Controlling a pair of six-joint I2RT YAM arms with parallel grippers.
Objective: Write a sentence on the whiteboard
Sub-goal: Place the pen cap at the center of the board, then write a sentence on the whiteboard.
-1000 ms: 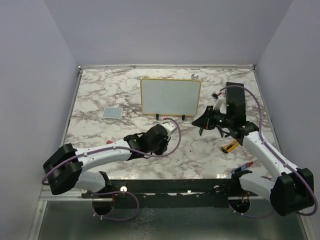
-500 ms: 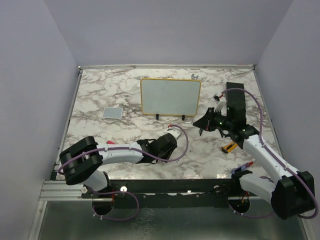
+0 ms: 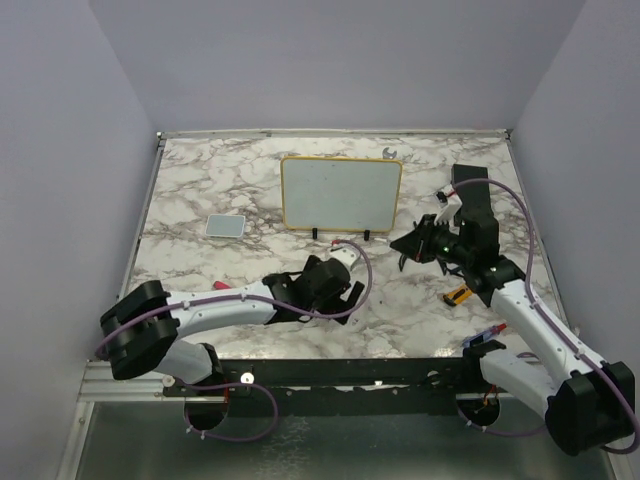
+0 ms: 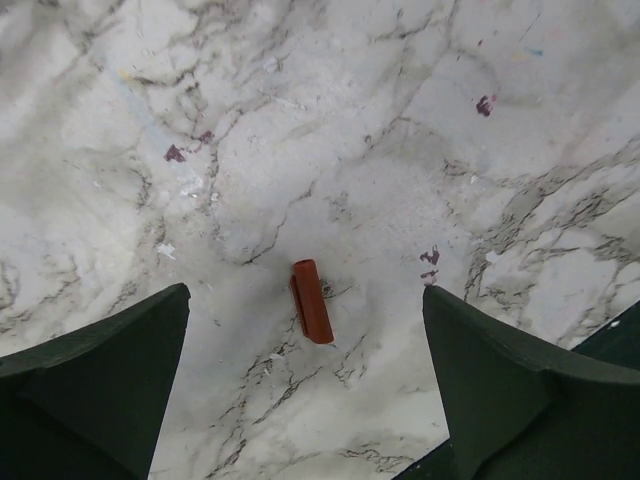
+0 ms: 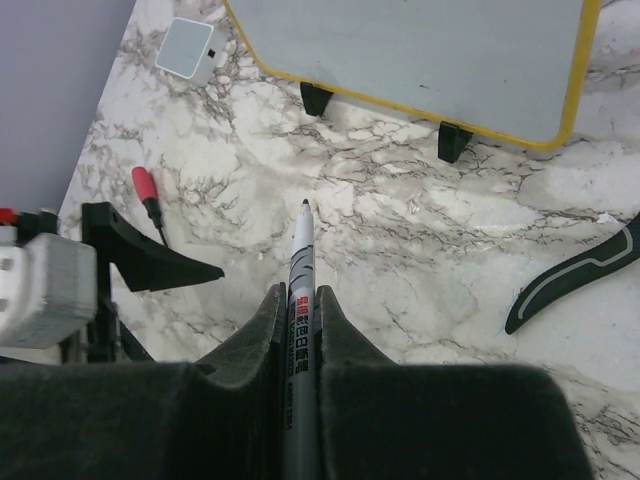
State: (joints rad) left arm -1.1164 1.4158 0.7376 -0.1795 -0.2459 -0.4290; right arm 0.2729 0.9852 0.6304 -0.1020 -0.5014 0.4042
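The whiteboard [image 3: 341,194] stands upright on small black feet at the back middle of the table, yellow-framed. It is also in the right wrist view [image 5: 420,50]. Its surface looks blank, and no sentence shows on it. My right gripper [image 3: 405,246] [image 5: 297,295] hovers to the right in front of the board, shut on a grey uncapped marker [image 5: 300,265] whose tip points toward the board's feet. My left gripper [image 3: 343,285] [image 4: 305,290] hangs open over the marble. A red marker cap [image 4: 313,305] lies loose on the table between its fingers, touching neither.
A small grey square pad [image 3: 226,226] [image 5: 188,47] lies left of the board. An orange-and-black tool [image 3: 460,293] sits near the right arm. A black curved tool [image 5: 575,275] lies to the right, and a small red-and-black item [image 5: 146,190] to the left.
My left gripper has opened wide, and the red cap now lies free on the table under it. The left arm shifted a little. The right gripper stayed shut on the marker.
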